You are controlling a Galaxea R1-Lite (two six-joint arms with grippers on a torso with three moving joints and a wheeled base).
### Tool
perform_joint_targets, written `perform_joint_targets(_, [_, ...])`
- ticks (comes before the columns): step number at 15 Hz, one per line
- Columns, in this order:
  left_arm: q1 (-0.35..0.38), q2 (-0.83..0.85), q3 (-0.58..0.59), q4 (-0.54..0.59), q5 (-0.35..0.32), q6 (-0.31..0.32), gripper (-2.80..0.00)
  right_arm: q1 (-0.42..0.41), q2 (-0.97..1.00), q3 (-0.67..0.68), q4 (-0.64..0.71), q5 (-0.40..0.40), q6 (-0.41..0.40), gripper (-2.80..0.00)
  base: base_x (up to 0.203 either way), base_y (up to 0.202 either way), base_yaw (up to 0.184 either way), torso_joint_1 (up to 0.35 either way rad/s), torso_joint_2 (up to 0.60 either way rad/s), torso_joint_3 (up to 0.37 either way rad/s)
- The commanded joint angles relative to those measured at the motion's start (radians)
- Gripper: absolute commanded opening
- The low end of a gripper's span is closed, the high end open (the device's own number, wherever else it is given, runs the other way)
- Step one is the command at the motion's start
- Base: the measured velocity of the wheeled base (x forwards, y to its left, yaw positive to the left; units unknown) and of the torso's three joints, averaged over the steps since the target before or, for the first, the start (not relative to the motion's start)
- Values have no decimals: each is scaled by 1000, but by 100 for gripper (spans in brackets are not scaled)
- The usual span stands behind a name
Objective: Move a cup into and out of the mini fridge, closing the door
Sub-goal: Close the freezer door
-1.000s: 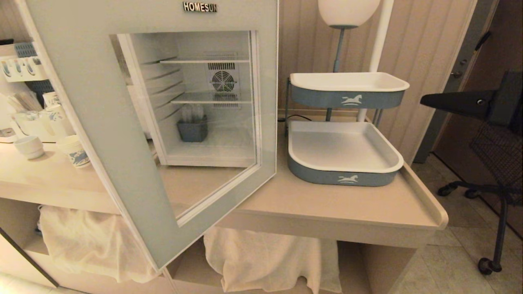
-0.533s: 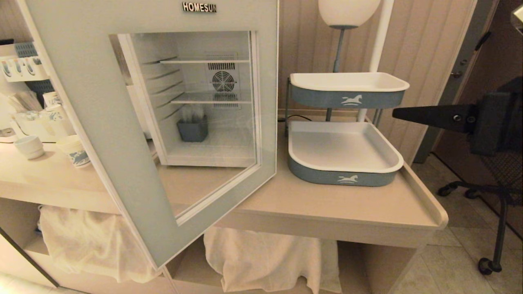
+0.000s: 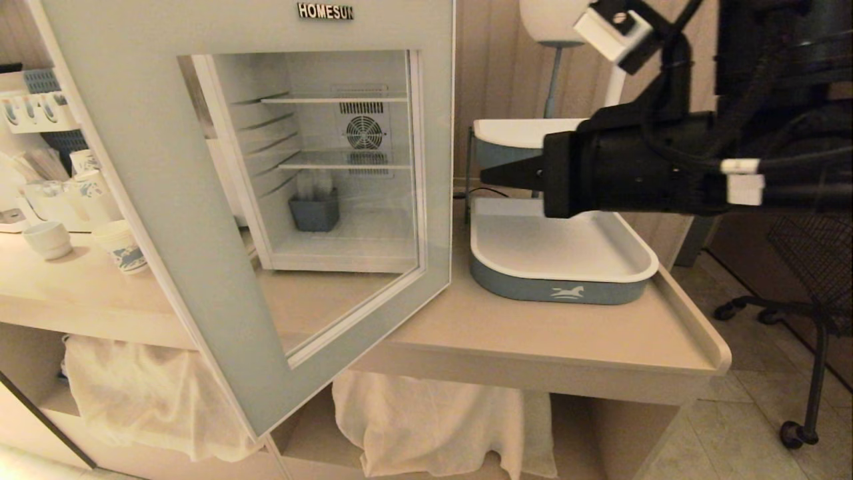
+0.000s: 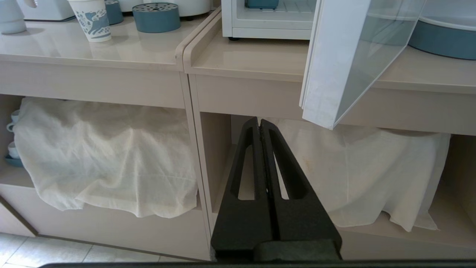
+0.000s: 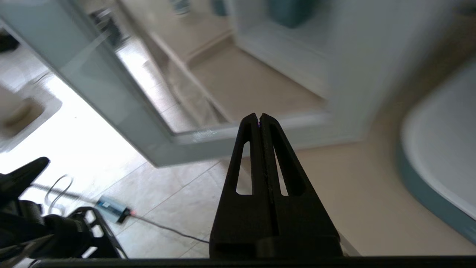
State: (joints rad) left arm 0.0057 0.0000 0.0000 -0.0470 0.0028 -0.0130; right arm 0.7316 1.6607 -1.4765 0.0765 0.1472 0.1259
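Swung in from the 3 o'clock edge within the last second: right claw (image 3: 486, 176), now level over the two-tier tray stand (image 3: 566, 291), tip aimed toward 9 o'clock at the hinge-side edge of the door (image 3: 133, 147). Nothing else shifted.

Right claw clenched tight and carrying nothing, fingers pressed together in the right wrist view. Left claw (image 4: 260, 124) likewise clenched and empty, parked low in front of the surface (image 3: 533, 340), below its edge.

Door swung wide open toward 6 o'clock, mini fridge (image 4: 269, 32) visible through the glass. Tall patterned cup (image 3: 90, 181) apparently at 9 o'clock among the crockery, outside the fridge and on the far side of the door from the working claw; hard to separate from its neighbours.

Step in hand, as a guess: approach by the right arm, cup transfer not yet begun. Next move calls for releasing the fingers before any grasp, and for a path round or past the open door, which stands between claw and cup; a nudge on the door's free edge would swing it.

Count:
- one fridge, one door, one fan (image 3: 364, 132)
- two wire shelves (image 3: 333, 99)
- one blue-grey container (image 3: 314, 213) on the fridge floor, contents unclear
- two trays in the stand
- one white mug (image 3: 48, 239), one shorter paper cup (image 3: 123, 248)
- two white cloths (image 3: 153, 393) under the surface
- two claws
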Motion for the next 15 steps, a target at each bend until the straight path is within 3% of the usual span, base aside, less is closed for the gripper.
perform_joint_targets(1, [0,2,18,-1,0,1,-280,74,177,-130,17,-9,-3,-280,0,0,0,0,0,0])
perform_joint_targets(7, [0,1,18,-1,0,-2,-280,153,418,-456,129,-75,-20,-280,0,0,0,0,0,0])
perform_joint_targets(15, [0,0,18,-1,0,-4,-280,199,563,-469,-99,-202,-161,-280,0,0,0,0,0,0])
